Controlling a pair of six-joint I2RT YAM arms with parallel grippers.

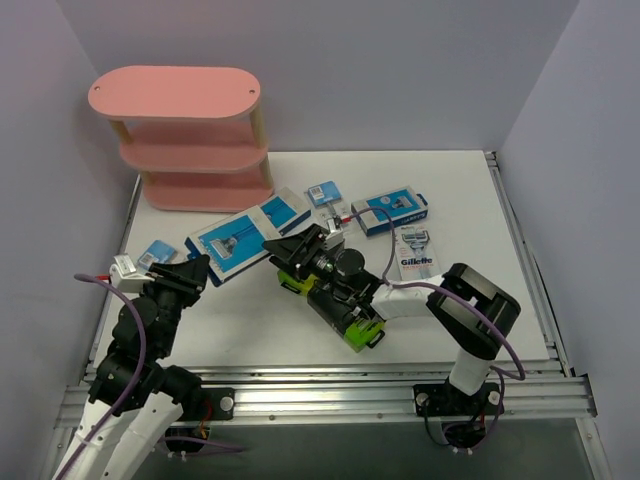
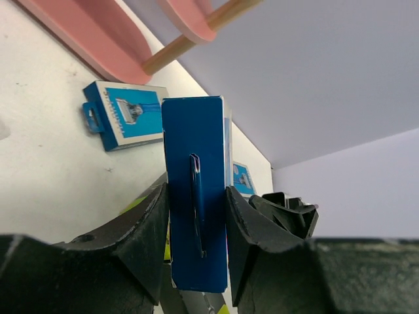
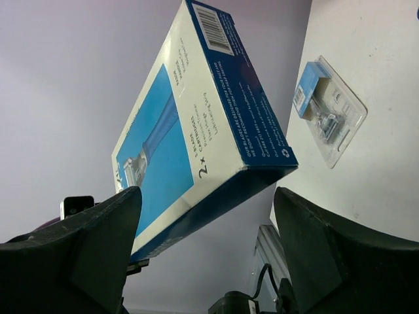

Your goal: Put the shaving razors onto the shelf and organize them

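We judge this a handover: our left gripper [image 2: 196,191] clamps the blue-and-white razor box [image 2: 193,131] between its fingers, while the right gripper [image 3: 206,193] fingers stand apart either side. Next we must carry it to the pink shelf [image 1: 175,97].

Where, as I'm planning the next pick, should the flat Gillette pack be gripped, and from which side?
I'd grip the Gillette pack across its narrow width, mid-length, coming straight down from above. It lies flat on the table, so its underside is out of reach; only the two long edges, running near to far, give opposing sides.
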